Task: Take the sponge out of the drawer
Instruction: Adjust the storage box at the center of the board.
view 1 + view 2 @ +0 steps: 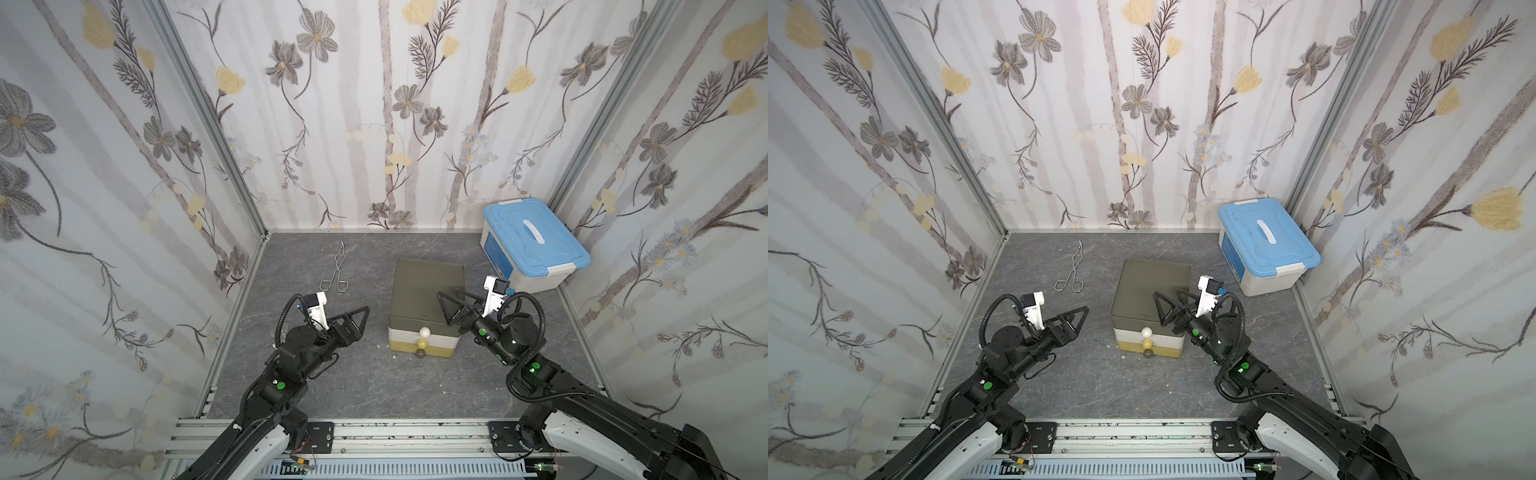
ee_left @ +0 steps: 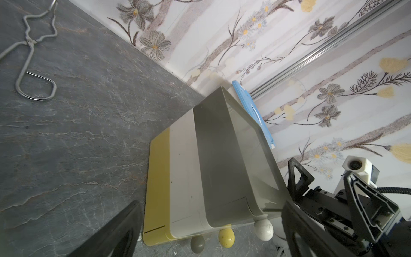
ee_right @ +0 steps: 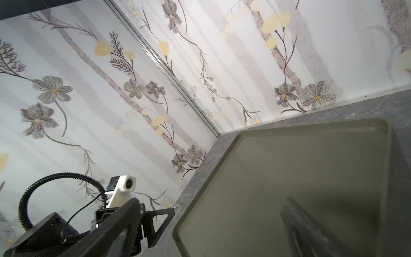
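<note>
Drawer unit (image 1: 419, 286) closed, grippers empty.
We hold our left gripper (image 1: 360, 316) beside it, our right gripper (image 1: 449, 297) over its top, both jaws spread wide.

One drawer unit (image 1: 428, 286), three stacked drawers (image 1: 403, 336), three round knobs (image 1: 424, 332), one white, one yellow, one grey, one blue-lidded storage box (image 1: 536, 241), one pair of metal tongs (image 1: 334, 270), two robot arms (image 1: 266, 395), all on one grey tabletop (image 1: 332, 374)

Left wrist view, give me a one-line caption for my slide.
Closed three-drawer unit on the grey table, wire tongs lying apart, open right gripper over its top.
</note>
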You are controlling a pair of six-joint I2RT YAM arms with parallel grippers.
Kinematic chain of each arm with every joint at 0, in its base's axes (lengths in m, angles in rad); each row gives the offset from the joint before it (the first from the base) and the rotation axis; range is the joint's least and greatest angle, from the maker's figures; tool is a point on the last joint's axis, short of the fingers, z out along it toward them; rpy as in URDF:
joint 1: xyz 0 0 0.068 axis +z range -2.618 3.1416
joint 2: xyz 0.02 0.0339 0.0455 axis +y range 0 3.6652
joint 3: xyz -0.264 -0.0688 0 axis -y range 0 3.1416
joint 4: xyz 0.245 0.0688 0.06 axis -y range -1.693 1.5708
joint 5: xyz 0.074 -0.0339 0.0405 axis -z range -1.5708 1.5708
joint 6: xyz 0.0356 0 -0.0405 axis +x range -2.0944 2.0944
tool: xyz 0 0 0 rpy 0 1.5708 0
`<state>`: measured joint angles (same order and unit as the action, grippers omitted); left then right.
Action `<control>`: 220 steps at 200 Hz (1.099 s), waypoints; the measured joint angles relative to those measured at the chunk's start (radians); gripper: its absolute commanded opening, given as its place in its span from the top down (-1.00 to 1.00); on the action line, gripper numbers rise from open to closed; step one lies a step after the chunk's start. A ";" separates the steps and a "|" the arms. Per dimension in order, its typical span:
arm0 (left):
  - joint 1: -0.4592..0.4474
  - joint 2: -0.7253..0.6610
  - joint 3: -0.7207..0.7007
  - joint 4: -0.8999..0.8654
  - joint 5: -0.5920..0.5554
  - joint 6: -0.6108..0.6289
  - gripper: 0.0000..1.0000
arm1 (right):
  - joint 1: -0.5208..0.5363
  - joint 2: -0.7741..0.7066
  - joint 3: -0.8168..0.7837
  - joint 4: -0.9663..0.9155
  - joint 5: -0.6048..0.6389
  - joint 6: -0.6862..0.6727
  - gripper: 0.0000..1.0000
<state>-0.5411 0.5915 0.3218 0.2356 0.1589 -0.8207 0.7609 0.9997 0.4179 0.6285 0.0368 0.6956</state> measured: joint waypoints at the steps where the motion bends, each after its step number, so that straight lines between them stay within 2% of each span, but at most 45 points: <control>1: -0.001 0.001 -0.001 0.004 0.001 0.000 -1.00 | 0.001 0.000 0.000 0.002 0.000 0.001 -1.00; 26: -0.010 0.040 -0.033 0.125 0.035 -0.018 -1.00 | 0.034 -0.013 0.003 -0.004 0.042 0.009 -0.99; 44: -0.013 0.039 -0.032 0.149 0.056 -0.019 -1.00 | 0.039 -0.019 0.045 -0.087 0.077 0.010 -0.99; 79: -0.017 0.011 0.108 0.006 0.081 0.088 -1.00 | 0.039 -0.081 0.141 -0.317 0.221 -0.051 -0.99; 104: -0.021 -0.010 0.129 -0.121 0.081 0.146 -1.00 | 0.040 -0.125 0.181 -0.523 0.338 -0.062 -0.99; 127: -0.040 0.025 0.133 -0.211 0.083 0.167 -1.00 | 0.040 -0.150 0.178 -0.681 0.408 -0.041 -0.99; 183: -0.171 0.201 0.195 -0.331 0.099 0.228 -1.00 | 0.050 -0.304 0.043 -0.797 0.372 -0.019 -0.99; 220: -0.201 0.280 0.199 -0.376 0.059 0.253 -1.00 | 0.050 -0.446 0.018 -0.819 0.303 -0.061 -0.99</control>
<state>-0.7422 0.8711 0.5205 -0.1402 0.2180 -0.5682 0.8112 0.5541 0.4362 -0.1909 0.3397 0.6346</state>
